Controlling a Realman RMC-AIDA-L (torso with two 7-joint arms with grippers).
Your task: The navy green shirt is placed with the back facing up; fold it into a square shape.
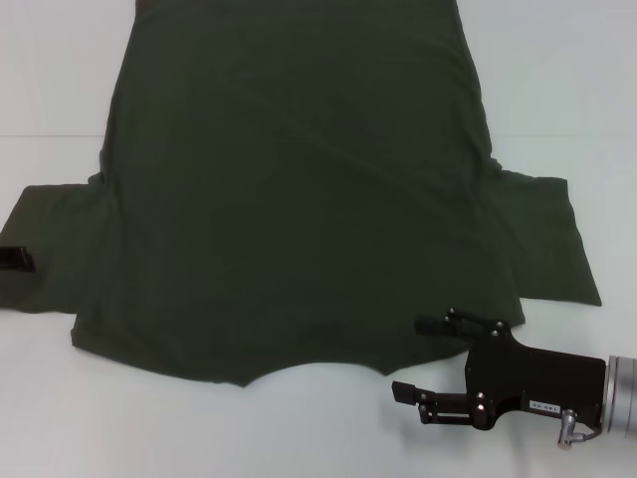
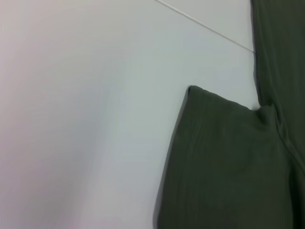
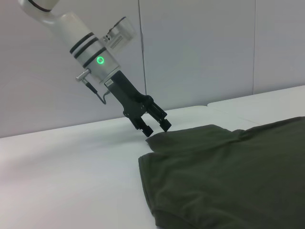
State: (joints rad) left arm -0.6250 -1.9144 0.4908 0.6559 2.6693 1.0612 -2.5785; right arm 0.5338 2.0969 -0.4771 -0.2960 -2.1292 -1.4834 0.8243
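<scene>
The navy green shirt (image 1: 299,199) lies spread flat on the white table, its curved neckline toward me and a sleeve out to each side. My right gripper (image 1: 416,358) is open at the near right, by the shoulder beside the neckline; one finger (image 1: 430,324) reaches over the cloth edge and the other sits over bare table. Only a black tip of my left gripper (image 1: 15,257) shows, at the outer edge of the left sleeve. In the right wrist view the left gripper (image 3: 155,126) stands open, tips down at that sleeve's corner. The left wrist view shows the sleeve and the side of the shirt's body.
The white table (image 1: 299,428) runs around the shirt, with a thin seam line (image 1: 50,134) across it at the far left. A pale wall (image 3: 200,47) rises behind the table in the right wrist view.
</scene>
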